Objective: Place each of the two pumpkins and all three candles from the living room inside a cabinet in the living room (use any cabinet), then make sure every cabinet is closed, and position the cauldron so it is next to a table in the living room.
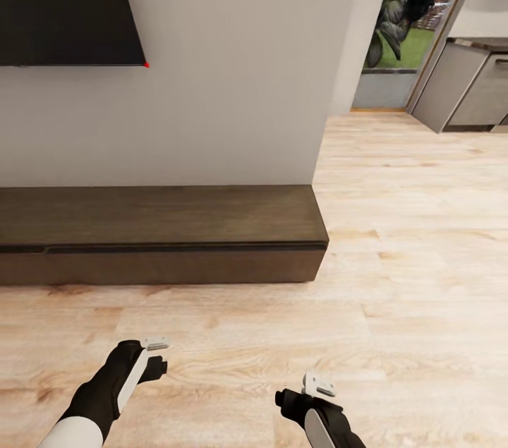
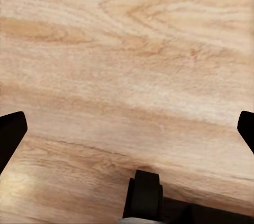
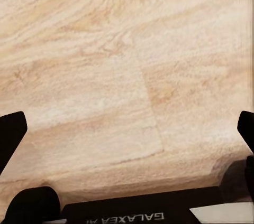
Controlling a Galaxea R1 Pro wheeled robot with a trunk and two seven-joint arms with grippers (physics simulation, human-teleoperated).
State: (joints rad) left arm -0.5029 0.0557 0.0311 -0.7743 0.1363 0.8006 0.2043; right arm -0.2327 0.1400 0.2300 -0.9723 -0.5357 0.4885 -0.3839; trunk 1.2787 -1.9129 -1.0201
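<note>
While we face the wall, the cabinet (image 1: 159, 233) lies straight ahead of us: a long, low dark-brown wooden unit on the pale wood floor (image 1: 395, 236), its long axis running left-right across the head view, flat top bare, drawer fronts flush w/ no handles and, as far as we can judge, all shut. Its right end stops approx. level w/ the wall corner; beyond that, open floor runs toward a window w/ plants (image 1: 402, 10) and grey kitchen cupboards (image 1: 469, 85) at far right. A dark wall-mounted TV screen (image 1: 67, 0) hangs above the cabinet's left part.

Both arms are held low in front of us, near the head view's lower edge, w/ a strip of floor between them and the cabinet front. Left gripper (image 1: 156, 356) sits a bit closer to the cabinet than right gripper (image 1: 310, 391), and it lines up w/ the cabinet's middle; the right one lines up nearer the cabinet's right end. Each wrist view looks down at floor planks, w/ the two dark fingertips at opposite edges, so both grippers are spread wide and hold nothing.

Our judgement: the cabinet is ahead of both grippers, left arm nearer, so the left would reach a drawer front first, pulling square to that long axis.
</note>
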